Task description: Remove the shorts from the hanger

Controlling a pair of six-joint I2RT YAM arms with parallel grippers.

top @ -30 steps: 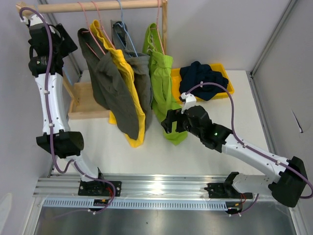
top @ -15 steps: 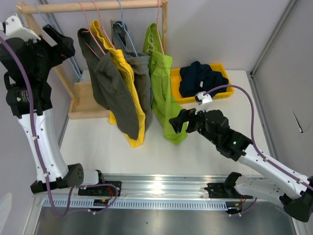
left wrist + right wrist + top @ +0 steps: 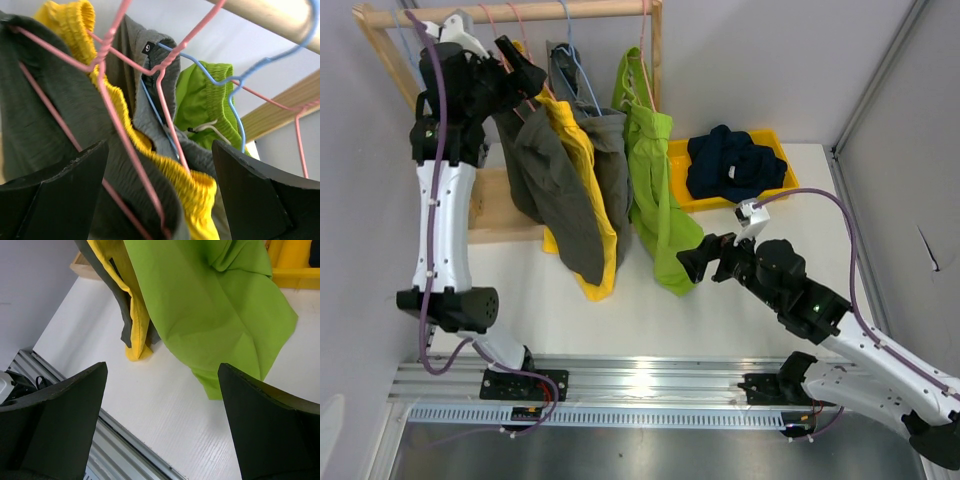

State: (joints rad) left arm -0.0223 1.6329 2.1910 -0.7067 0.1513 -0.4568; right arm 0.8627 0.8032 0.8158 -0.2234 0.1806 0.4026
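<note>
Carefully: your left claw (image 3: 159,155), open, faces the pink wire hanger (image 3: 123,125) carrying the dark olive-grey cloth shorts (image 3: 555,190) below the wooden rail (image 3: 570,11); grip cloth, not wire. Your right claw (image 3: 162,385) is open.

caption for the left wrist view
Open left gripper facing the olive-grey shorts and yellow shorts on pink hangers under a wooden rail

Robotics test cell, not a home. White table (image 3: 620,320) boxed in by bare grey panels (image 3: 770,70); aluminium rail (image 3: 640,378) on the table's near edge carries two bolted, cabled robot arms (image 3: 440,220); wooden rack (image 3: 605,9) of shorts (image 3: 560,190) at its far-left corner.
</note>
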